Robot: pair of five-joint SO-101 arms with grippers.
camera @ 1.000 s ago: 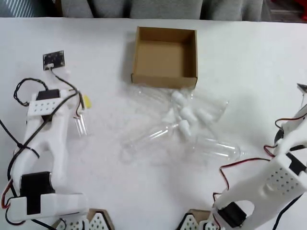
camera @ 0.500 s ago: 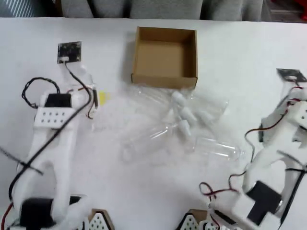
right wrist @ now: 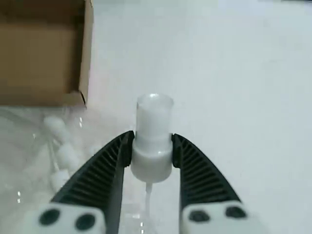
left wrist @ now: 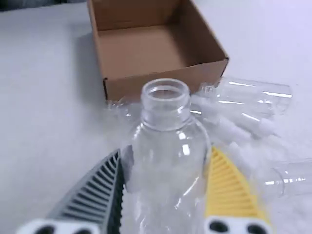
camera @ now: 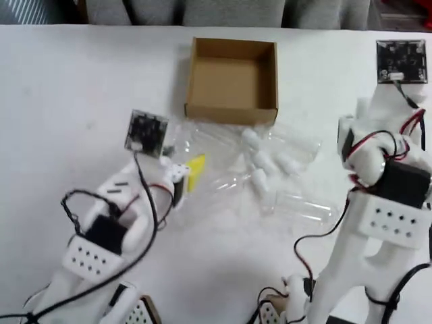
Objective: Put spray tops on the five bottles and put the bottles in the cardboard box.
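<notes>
At left, the left gripper (left wrist: pixel 165 163) pinches a clear plastic bottle (left wrist: pixel 168 141) between its grey and yellow jaws, the open mouth aimed toward the brown cardboard box (camera: pixel 231 113), which sits empty on the white table (camera: pixel 81 81). Just in front of the box lies a heap of clear bottles and white spray tops (camera: pixel 263 165). At right, the right gripper (right wrist: pixel 152 141) clamps a white spray top (right wrist: pixel 154 114), its thin dip tube (right wrist: pixel 147 195) hanging below. The smooth bottle could twist or slip under a pushing load. The tube could catch the rim rather than enter the mouth. Either arm, passing low, might scatter the heap and roll bottles off.
</notes>
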